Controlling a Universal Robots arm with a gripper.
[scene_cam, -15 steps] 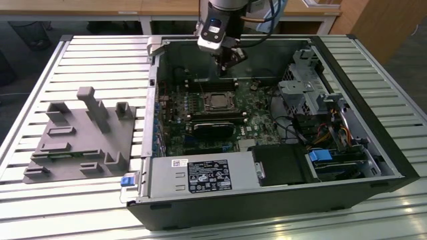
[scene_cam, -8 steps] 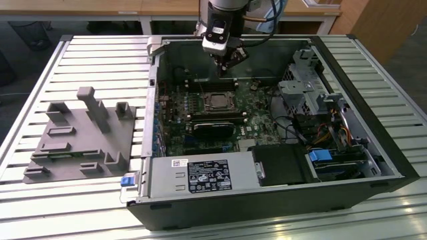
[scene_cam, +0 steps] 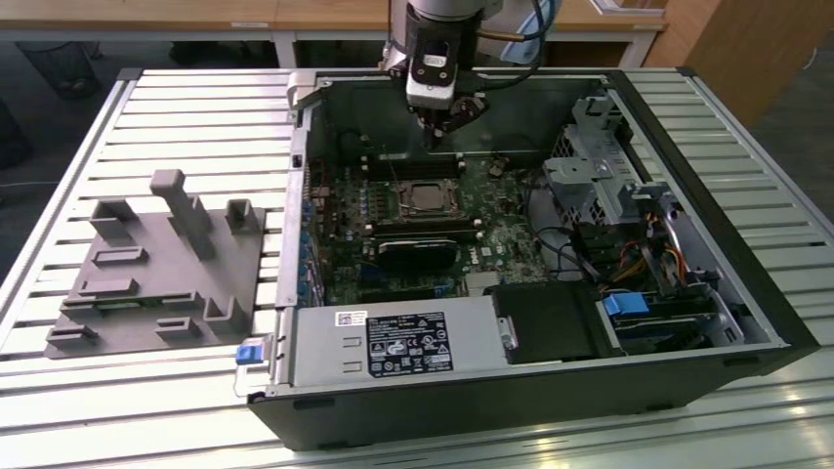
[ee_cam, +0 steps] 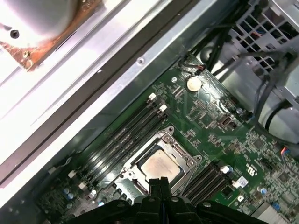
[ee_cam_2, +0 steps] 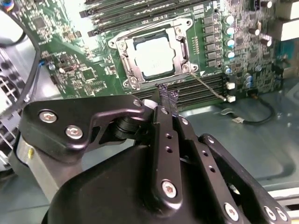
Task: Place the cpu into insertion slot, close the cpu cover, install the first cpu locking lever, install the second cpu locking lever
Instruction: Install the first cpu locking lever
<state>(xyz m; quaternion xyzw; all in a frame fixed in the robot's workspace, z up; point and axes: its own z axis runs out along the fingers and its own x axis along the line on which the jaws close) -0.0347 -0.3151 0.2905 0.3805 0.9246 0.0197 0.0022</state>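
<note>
slatted table (scene_cam: 195, 107) carries an open computer case (scene_cam: 769, 327). in the exterior view a grey fixture (scene_cam: 156, 269) sits at 9 o'clock of the case, well apart from the work. inside the case the green circuit board (scene_cam: 342, 210) lies flat, and the gripper (scene_cam: 443, 132) hangs over it at 12 o'clock of the socket, near the case's far wall. its fingers are pressed together and grasp nothing. black memory slots (ee_cam_2: 201, 91) run just beside the socket. the cpu cover (ee_cam_2: 128, 60) looks lowered, and the cpu (ee_cam_2: 156, 56) sits in the insertion slot (ee_cam_2: 179, 46), its silver top showing through the cover window. a thin wire lever (ee_cam_2: 208, 86) juts from a socket corner across the memory slots and looks unhooked. the fingertips hang in the air above the board, clear of the lever. risks, as i judge them:
- the closed tips could slip off so thin a wire and scrape the board or the memory slots.
- a sideways push could bend the lever instead of swinging it.
- the lever could spring back if it misses its hook.
- if the cover is not fully flat, forcing the lever could load the cpu unevenly.
- the wrist body could bump the case wall.
</note>
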